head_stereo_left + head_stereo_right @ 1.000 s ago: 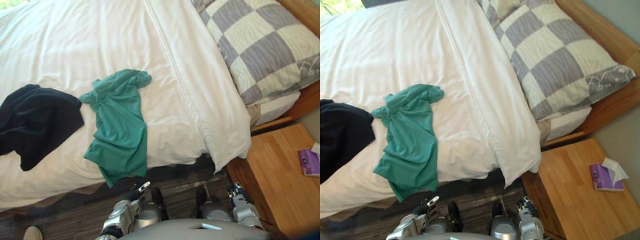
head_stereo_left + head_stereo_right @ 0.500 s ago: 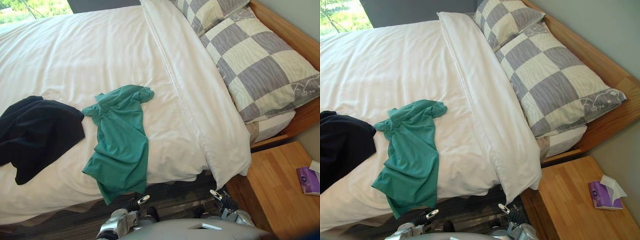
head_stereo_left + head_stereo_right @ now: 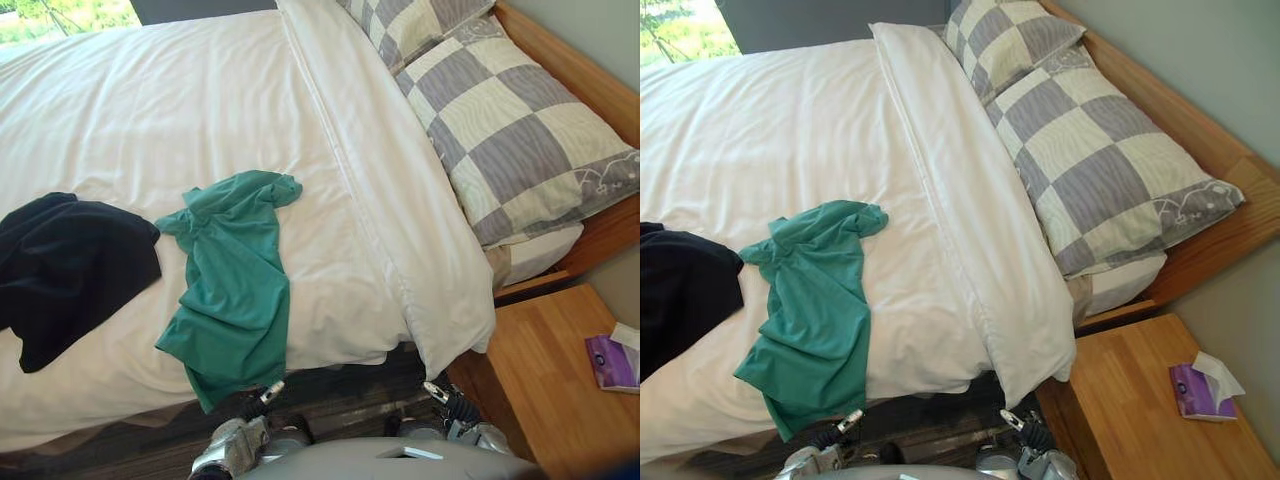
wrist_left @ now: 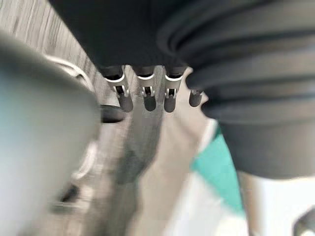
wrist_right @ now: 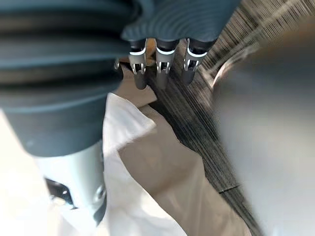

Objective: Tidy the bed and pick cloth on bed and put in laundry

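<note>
Task not begun: crumpled green T-shirt (image 3: 235,285) at lower centre and black garment (image 3: 70,265) at left edge both lie on white-covered bed (image 3: 180,100); left hand (image 3: 234,443) and right hand (image 3: 452,408) hang at bottom edge, fingers straight, empty.

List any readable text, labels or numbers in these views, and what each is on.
No text is readable.
Purple tissue pack on the wooden nightstand: any print is too small to read.
Checked pillow: pale ornament on the grey edge, not letters.
Green cloth and black cloth: no print seen.
</note>
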Motion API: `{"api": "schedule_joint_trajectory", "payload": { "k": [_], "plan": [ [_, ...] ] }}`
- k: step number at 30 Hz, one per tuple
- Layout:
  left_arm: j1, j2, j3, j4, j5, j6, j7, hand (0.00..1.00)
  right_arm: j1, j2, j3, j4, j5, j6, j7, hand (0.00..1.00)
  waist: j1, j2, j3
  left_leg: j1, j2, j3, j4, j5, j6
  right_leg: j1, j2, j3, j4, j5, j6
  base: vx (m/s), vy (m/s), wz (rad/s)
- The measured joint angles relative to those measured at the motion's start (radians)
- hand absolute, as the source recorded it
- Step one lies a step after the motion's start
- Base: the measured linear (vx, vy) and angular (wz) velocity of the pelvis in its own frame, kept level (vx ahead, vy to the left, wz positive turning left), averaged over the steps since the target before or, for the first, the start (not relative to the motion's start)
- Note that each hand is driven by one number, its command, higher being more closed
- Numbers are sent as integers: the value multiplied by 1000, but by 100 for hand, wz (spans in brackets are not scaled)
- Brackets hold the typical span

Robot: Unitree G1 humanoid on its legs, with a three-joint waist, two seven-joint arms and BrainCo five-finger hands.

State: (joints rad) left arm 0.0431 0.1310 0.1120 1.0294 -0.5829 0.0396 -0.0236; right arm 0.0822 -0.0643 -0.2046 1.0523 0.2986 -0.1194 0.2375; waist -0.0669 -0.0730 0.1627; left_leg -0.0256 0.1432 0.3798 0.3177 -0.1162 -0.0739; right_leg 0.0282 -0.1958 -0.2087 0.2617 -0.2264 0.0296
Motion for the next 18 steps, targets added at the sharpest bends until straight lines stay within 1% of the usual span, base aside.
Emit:
{"api": "schedule_joint_trajectory", "payload": {
  "k": [1, 2, 3, 4, 5, 6, 7, 8, 9, 10, 11, 12, 13, 14, 15, 16, 17, 18],
  "plan": [
    [-2, -13, -6, -11, -43, -20, 2, 0, 3, -35, -1, -12, -9, -13, 0, 0, 3, 11, 3, -40, 80, -21, 132, -47, -1, -20, -18, -23, 53, -26, 6, -78, -5, 13],
    [-5, -30, -21, -13, -70, -29, 4, 0, 0, -84, -2, -14, -9, -21, 0, 0, -3, 47, 7, -60, 141, -81, 187, -51, -6, -34, -39, -44, 98, -40, 26, -70, 74, 13],
    [-14, -40, -34, -13, -76, -27, 3, 0, -6, -106, -2, -13, -9, -23, 0, 0, -5, 60, 4, -65, 156, -104, 190, -49, -10, -44, -54, -53, 119, -48, 39, -26, 195, 26],
    [-28, -60, -60, -16, -76, -29, -1, 0, -7, -134, -2, -9, -9, -24, -1, 0, -7, 78, 7, -59, 176, -151, 156, -37, -35, -53, -84, -54, 155, -61, 62, -16, 294, 42],
    [-35, -82, -88, -17, -76, -27, -4, 0, -8, -144, -2, -1, -9, -24, -1, 0, -13, 91, 8, -39, 177, -181, 83, -18, -97, -53, -112, -66, 172, -64, 88, -8, 331, 51],
    [-35, -90, -101, -17, -74, -22, -4, 0, -7, -143, -3, 4, -6, -23, -1, 0, -16, 95, 8, -25, 174, -186, 43, -5, -125, -49, -120, -74, 170, -59, 100, -36, 419, 64],
    [-35, -94, -131, -16, -70, -3, 0, 0, -9, -129, -3, 6, -1, -15, -1, 0, -23, 102, 10, 0, 161, -194, -43, 30, -159, -32, -127, -89, 147, -38, 134, -43, 597, 54],
    [-37, -73, -142, -23, -47, 14, 2, 0, -10, -97, -6, 16, 12, -13, -1, 0, -9, 84, 12, 37, 134, -168, -115, 18, -154, -25, -148, -91, 130, -6, 156, -35, 512, 42],
    [-46, -51, -148, -25, -25, 17, 4, 0, -18, -64, -1, 23, 15, -12, 5, 0, 1, 52, 22, 45, 103, -155, -134, 44, -157, -24, -173, -83, 117, 27, 153, -95, 540, 11],
    [-41, -28, -149, -25, 11, 18, 9, 0, -19, -21, 30, 23, 15, -15, 36, 0, 22, 34, 7, 44, 81, -140, -184, 59, -134, -39, -169, -95, 66, 120, 126, -95, 288, -6],
    [-39, -14, -149, -26, 23, 19, 9, 0, -20, -3, 45, 16, 16, -29, 41, 0, 27, 30, 3, 41, 82, -137, -202, 66, -121, -35, -158, -110, 33, 155, 114, -120, 383, -2],
    [-38, 11, -149, -25, 39, 28, 8, 0, -27, 17, 73, -8, 22, -35, 62, 0, 28, 27, 2, 38, 83, -140, -235, 78, -88, -26, -107, -110, -3, 164, 132, -55, 217, 17],
    [-32, 22, -149, -24, 66, 44, 8, 0, -24, 22, 89, -29, 24, -37, 76, 0, 27, 27, 2, 39, 80, -147, -272, 94, -64, -16, -43, -107, -27, 152, 139, -40, 182, 24],
    [-28, 22, -149, -23, 78, 50, 8, 0, -21, 22, 93, -38, 29, -37, 77, 0, 27, 27, 2, 39, 68, -151, -290, 102, -54, -9, -12, -105, -38, 138, 132, -15, 137, 26],
    [-28, 18, -149, -13, 108, 58, 9, 0, -23, 21, 93, -56, 30, -43, 78, 0, 27, 28, 2, 41, 39, -162, -319, 113, -34, 2, 33, -102, -71, 90, 94, -3, 109, 20],
    [-33, 15, -149, -3, 127, 58, 9, 0, -26, 17, 95, -58, 29, -52, 81, 0, 24, 24, -1, 42, 2, -165, -342, 127, -19, 24, 47, -101, -113, 53, 51, -1, 92, 16],
    [-35, 9, -148, 7, 127, 56, 9, 0, -26, 12, 95, -56, 28, -52, 82, 0, 23, 25, -6, 47, -14, -164, -354, 138, -22, 33, 44, -95, -133, 54, 52, 4, 92, 11],
    [-29, -1, -148, 21, 123, 56, 9, 0, -18, 8, 98, -50, 8, -52, 84, 0, 23, 46, -14, 59, -24, -159, -388, 160, -19, 35, 44, -88, -150, 66, 53, 37, 87, -4]
  ]
}}
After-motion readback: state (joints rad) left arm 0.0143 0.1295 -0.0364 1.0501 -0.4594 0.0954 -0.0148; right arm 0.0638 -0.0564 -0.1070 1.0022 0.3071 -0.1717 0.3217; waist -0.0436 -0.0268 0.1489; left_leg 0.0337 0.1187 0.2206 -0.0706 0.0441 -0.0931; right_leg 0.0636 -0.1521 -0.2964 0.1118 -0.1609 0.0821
